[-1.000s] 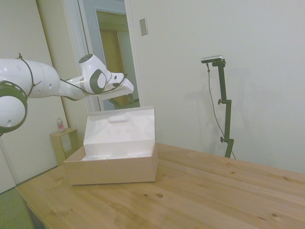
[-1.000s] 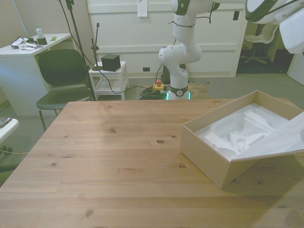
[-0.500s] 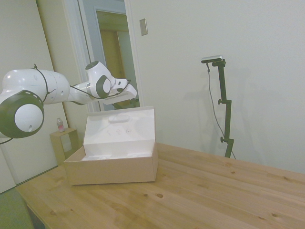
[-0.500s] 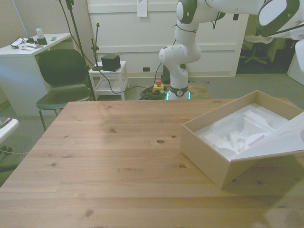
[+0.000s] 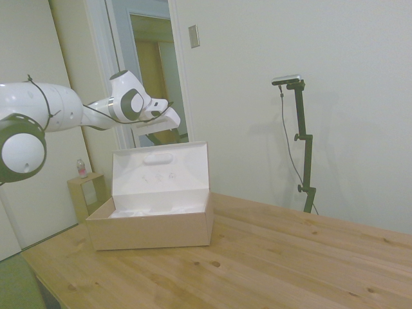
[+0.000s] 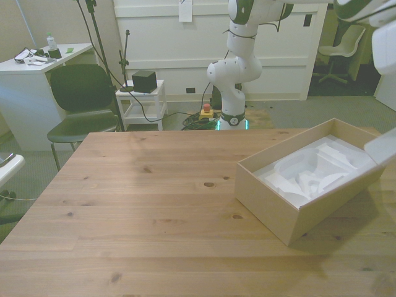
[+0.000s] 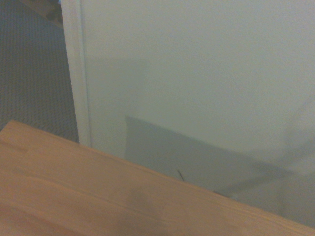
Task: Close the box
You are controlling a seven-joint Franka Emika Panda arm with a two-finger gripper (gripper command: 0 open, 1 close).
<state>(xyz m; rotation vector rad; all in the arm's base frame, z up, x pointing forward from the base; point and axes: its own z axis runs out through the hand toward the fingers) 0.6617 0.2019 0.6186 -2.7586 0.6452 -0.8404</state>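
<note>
Comparing this moment with the views of a second ago, the flap lid [image 5: 161, 172] is found raised: it was leaning back from the cavity and is now stood nearly upright behind it. In the front view the cavity, open before, is still open. The closing is therefore judged to be a little advanced; the lid has yet to be brought down.

The tabletop [image 5: 270, 257] is noted as pale planked wood. The box [image 5: 151, 219] is placed near its end under the arm, at the front view's right [image 6: 309, 179]. It is recorded as large and rectangular, tan outside and white inside, with a moulded white insert seated in it. An oval handle cut-out is seen near the lid's top edge.

The hand [image 5: 168, 118] is held above the lid's top edge and apart from it; whether its fingers are apart or together cannot be told.
</note>
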